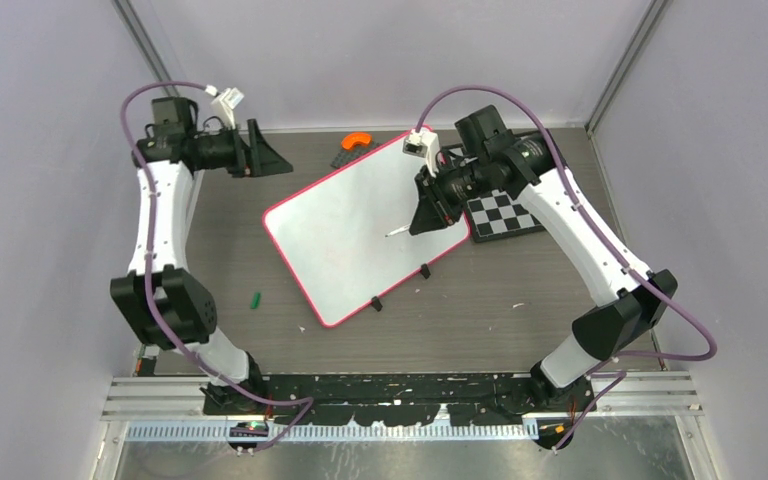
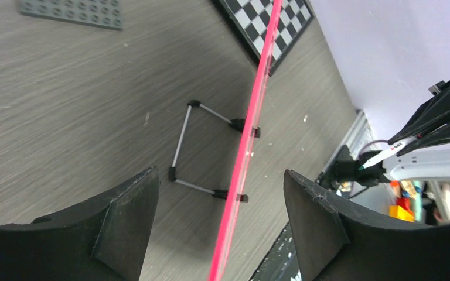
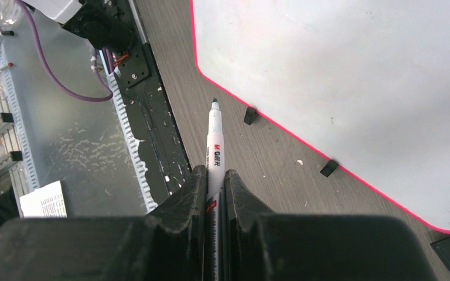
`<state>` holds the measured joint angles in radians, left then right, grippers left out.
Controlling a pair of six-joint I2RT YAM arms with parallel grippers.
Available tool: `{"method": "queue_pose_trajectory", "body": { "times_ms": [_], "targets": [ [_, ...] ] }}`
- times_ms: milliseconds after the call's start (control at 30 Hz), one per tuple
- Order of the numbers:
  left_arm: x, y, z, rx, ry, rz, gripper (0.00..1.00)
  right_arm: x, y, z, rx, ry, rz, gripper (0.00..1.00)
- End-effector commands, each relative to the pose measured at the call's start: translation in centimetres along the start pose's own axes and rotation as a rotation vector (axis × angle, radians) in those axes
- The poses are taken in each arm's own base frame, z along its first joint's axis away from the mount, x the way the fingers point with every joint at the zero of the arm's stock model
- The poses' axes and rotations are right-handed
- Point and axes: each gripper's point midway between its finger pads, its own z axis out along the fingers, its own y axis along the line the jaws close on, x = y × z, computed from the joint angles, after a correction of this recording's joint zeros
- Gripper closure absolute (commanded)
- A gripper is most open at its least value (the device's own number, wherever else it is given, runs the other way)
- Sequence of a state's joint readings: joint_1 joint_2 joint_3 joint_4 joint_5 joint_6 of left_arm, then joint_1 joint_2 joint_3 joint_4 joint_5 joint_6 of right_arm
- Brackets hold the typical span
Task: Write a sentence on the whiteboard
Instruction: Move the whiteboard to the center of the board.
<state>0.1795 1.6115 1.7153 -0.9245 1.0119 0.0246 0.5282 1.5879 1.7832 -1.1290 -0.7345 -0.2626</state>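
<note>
top external: where's the whiteboard [image 1: 355, 235]? /a
mid-table, propped up skewed, two black clips [image 1: 375, 303] on its near edge. the face reads plain white. any fine lettering is too small to make out. /b
left wrist? /a
the whiteboard [image 2: 244, 146] shows only edge-on there, a thin pink line, with a wire stand [image 2: 181, 137] beside it. chessboard [image 2: 269, 23] is cut off at the top. /b
pincers? /a
right gripper [image 1: 425, 215] is clamped on a marker [image 1: 397, 232] over the board's right part. right wrist shows the green tip sticking out past the fingers [image 3: 187, 193]. tip touching or not: can't tell. left gripper [image 1: 272, 157] has its jaws wide apart, holding nothing, far left, well apart from the board. /b
else? /a
small green piece [image 1: 256, 299] on the table [image 1: 520, 330], left of the board. orange thing [image 1: 357, 140] at the far edge, too small to identify. /b
</note>
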Motion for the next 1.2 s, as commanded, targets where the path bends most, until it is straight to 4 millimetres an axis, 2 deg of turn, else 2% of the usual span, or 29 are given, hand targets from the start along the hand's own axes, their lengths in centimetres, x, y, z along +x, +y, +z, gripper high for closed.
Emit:
{"method": "queue_pose_trajectory", "body": {
  "times_ms": [0, 167, 233, 500, 567, 733, 933, 1167],
  "targets": [
    [-1.1, -1.7, 3.3, 0.114, 0.020, 0.008, 0.21, -1.4, 0.9, -1.6, 0.021, -0.072, -0.054, 1.00],
    [1.3, -2.0, 6.9, 0.164, 0.108, -0.008, 0.23, -0.8, 0.6, -2.1, 0.044, -0.072, -0.044, 1.00],
    [3.0, -3.7, 8.6, 0.223, 0.167, -0.016, 0.31, -0.5, 0.4, -2.2, 0.049, -0.071, -0.038, 1.00],
    [7.5, -5.8, 11.3, 0.306, 0.318, -0.041, 0.75, -0.1, 0.1, -2.7, 0.059, -0.077, -0.025, 1.00],
    [8.1, -6.3, 11.7, 0.324, 0.338, -0.047, 0.84, 0.0, 0.1, -2.7, 0.059, -0.078, -0.027, 1.00],
    [10.2, -8.1, 13.4, 0.369, 0.401, -0.054, 0.98, 0.2, 0.4, -2.8, 0.046, -0.078, -0.024, 1.00],
    [13.6, -11.2, 15.9, 0.425, 0.534, 0.014, 1.00, 1.0, 1.0, -2.8, 0.025, -0.067, -0.008, 1.00],
    [14.9, -13.2, 18.9, 0.433, 0.580, -0.022, 1.00, 2.4, 2.0, -3.3, 0.016, -0.057, -0.007, 1.00]
  ]
}}
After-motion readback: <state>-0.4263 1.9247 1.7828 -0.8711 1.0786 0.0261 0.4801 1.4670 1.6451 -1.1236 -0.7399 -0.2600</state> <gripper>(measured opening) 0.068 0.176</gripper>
